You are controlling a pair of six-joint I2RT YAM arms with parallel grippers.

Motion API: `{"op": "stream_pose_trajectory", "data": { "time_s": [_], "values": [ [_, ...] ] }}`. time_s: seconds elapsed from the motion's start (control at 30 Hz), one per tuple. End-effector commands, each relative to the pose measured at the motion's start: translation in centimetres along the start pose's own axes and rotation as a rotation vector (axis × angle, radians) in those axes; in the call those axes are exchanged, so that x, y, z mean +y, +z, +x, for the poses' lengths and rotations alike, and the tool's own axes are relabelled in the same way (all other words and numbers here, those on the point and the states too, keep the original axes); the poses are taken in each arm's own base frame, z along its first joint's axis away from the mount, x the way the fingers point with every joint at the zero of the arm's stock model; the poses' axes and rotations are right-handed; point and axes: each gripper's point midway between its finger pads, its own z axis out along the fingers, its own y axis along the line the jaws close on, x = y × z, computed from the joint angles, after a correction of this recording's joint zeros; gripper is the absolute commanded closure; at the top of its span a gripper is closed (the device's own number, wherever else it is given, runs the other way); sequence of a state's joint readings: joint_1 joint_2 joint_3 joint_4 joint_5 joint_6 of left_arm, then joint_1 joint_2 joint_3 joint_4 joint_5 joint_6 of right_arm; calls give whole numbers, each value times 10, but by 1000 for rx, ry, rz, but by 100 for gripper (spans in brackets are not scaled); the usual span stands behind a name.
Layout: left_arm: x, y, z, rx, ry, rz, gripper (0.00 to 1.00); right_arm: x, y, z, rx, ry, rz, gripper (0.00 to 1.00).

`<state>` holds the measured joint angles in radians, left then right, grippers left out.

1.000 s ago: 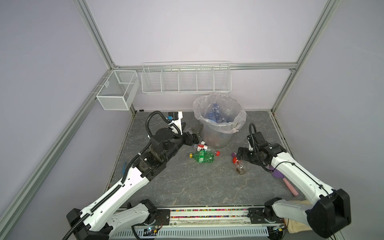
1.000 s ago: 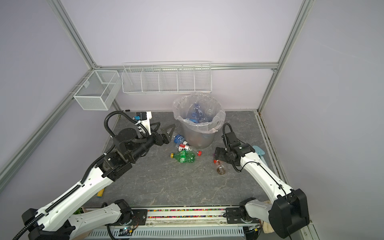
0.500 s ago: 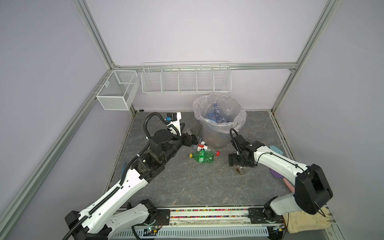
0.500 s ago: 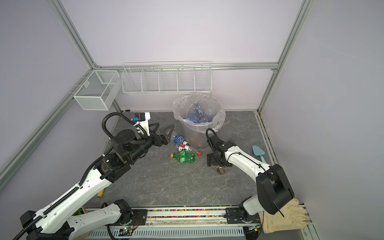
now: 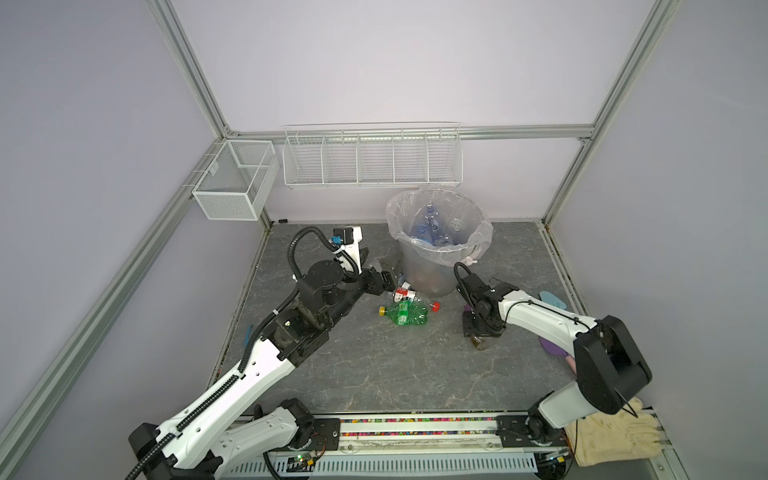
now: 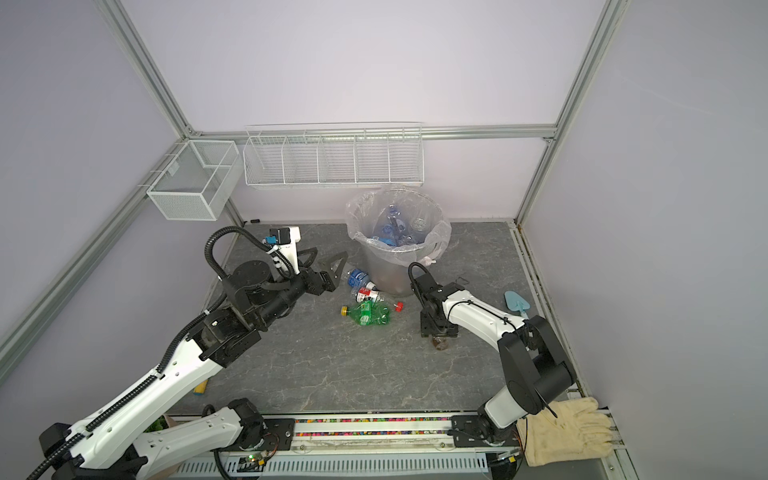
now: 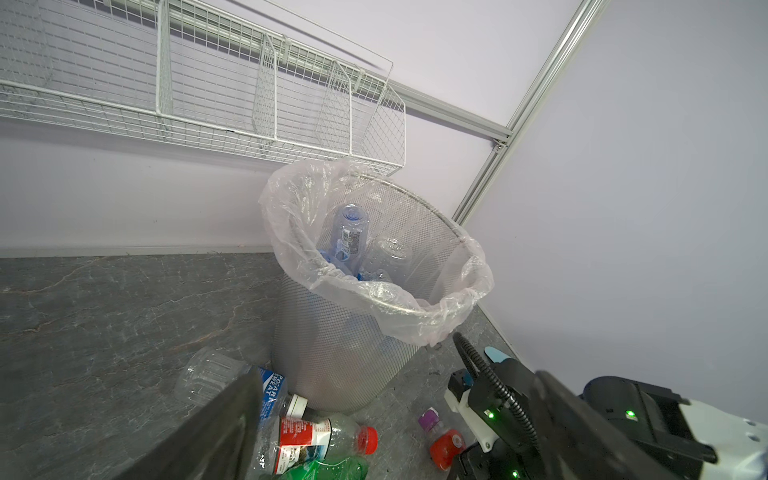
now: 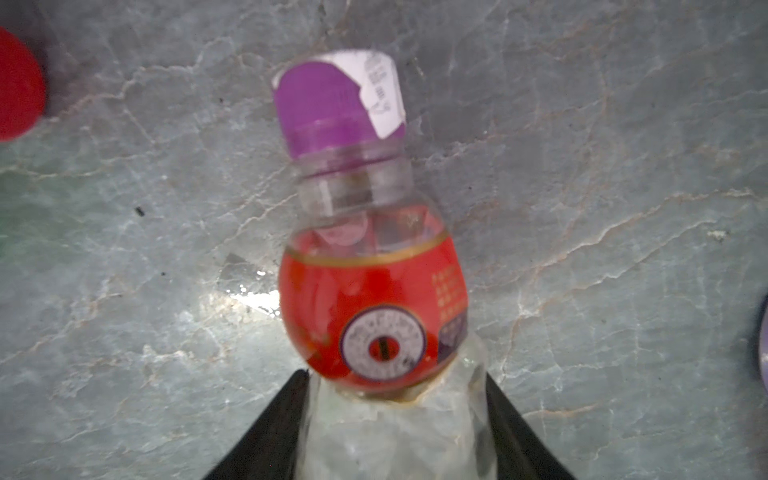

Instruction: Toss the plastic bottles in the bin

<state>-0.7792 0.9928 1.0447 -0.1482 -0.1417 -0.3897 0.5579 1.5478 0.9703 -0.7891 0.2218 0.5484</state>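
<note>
Plastic bottles: several already heaped inside the bin (image 5: 440, 266); a green crushed bottle (image 5: 405, 318), a red-labelled bottle (image 5: 404, 295) and a blue-labelled bottle (image 6: 357, 277) lying on the worktop (image 5: 374, 374) at the bin's foot, towards the back edge.
Purple-capped bottle (image 8: 370, 257): flat on the worktop right of the cluster, between the right jaws.
Just changed: right gripper (image 8: 395, 432), a second ago already at this bottle, now narrowed – black fingers (image 8: 270, 428) pressed on both sides of its clear lower body.
Meaning: grasp probably made – lift and carry to the bin next.
Left gripper (image 6: 328, 270): spread wide, empty, beside the blue-labelled bottle.
Materials: thin clear plastic, dented and crinkled; glossy red wrap, ribbed purple cap; bin a round mesh-textured pale bucket under a wrinkled film liner; worktop grey, veined like stone.
</note>
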Motion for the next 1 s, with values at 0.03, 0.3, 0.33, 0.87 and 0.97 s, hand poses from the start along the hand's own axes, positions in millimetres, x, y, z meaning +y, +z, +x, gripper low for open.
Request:
{"op": "stream_pose_trajectory", "data": {
  "time_s": [0.03, 0.3, 0.33, 0.87, 0.97],
  "values": [
    [2, -3, 0, -6, -11, -10, 1, -4, -6, 3, -19, 2, 16, 57],
    [2, -3, -1, -8, -9, -10, 1, -2, -19, 0, -49, 0, -17, 63],
    [2, -3, -1, -7, -9, -10, 1, -1, -20, 0, -51, -1, -23, 63],
    [3, -6, -2, -9, -9, -15, 1, 21, -96, -10, -297, -103, -238, 66],
    [4, -8, -1, -10, -15, -14, 1, 25, -116, -10, -365, -123, -304, 66]
  ]
}}
